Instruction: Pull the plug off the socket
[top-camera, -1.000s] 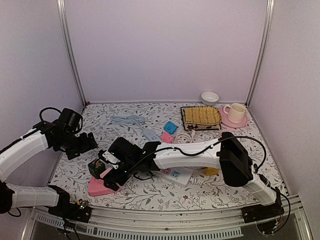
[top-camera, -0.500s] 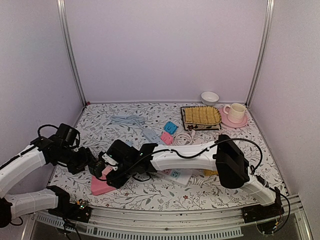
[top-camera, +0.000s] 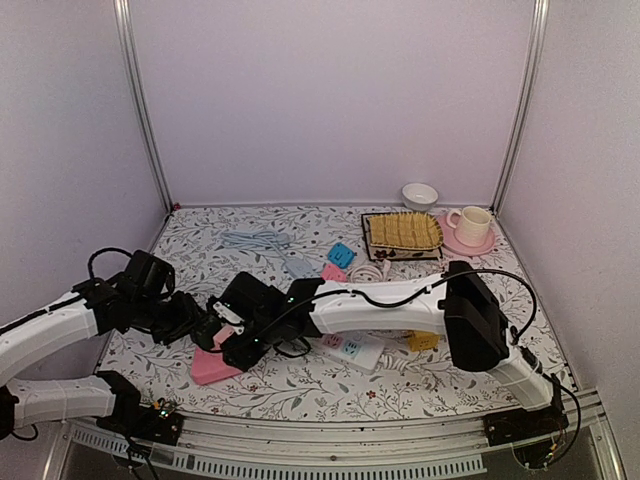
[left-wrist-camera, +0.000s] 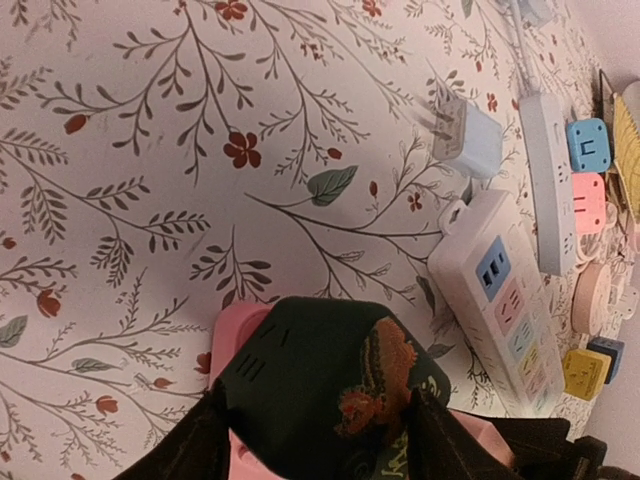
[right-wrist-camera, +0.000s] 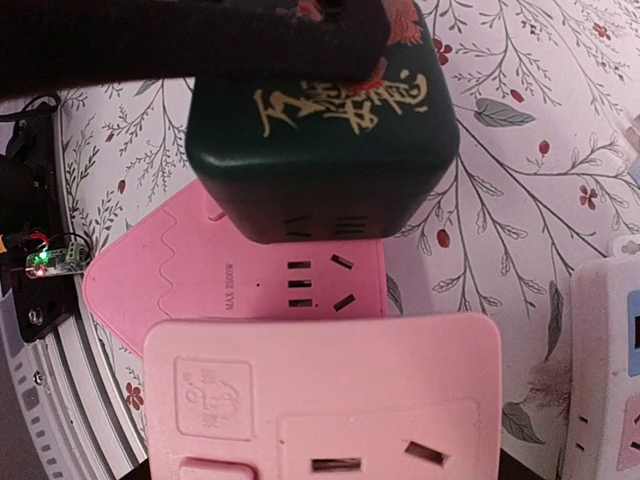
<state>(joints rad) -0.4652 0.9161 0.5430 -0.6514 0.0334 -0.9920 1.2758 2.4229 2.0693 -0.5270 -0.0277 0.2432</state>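
Plug (right-wrist-camera: 320, 120): dark green cube, gold lettering, on pink socket (right-wrist-camera: 200, 270), left tool (left-wrist-camera: 320, 440) closing on it; right tool (top-camera: 232, 338) holding pink socket.

Plain lilac walls (top-camera: 330, 100) are enclosing the floral-patterned table (top-camera: 195, 228) on three sides; aluminium posts (top-camera: 143, 110) are standing at both back corners; light is falling evenly.

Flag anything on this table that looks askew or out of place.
Nothing looks spilled or broken. One oddity: a small pale-blue charger lies on its side on the tablecloth, prongs bare, near one end of the white power strip. A blue cube adapter and a coiled white cable lie scattered at odd angles.
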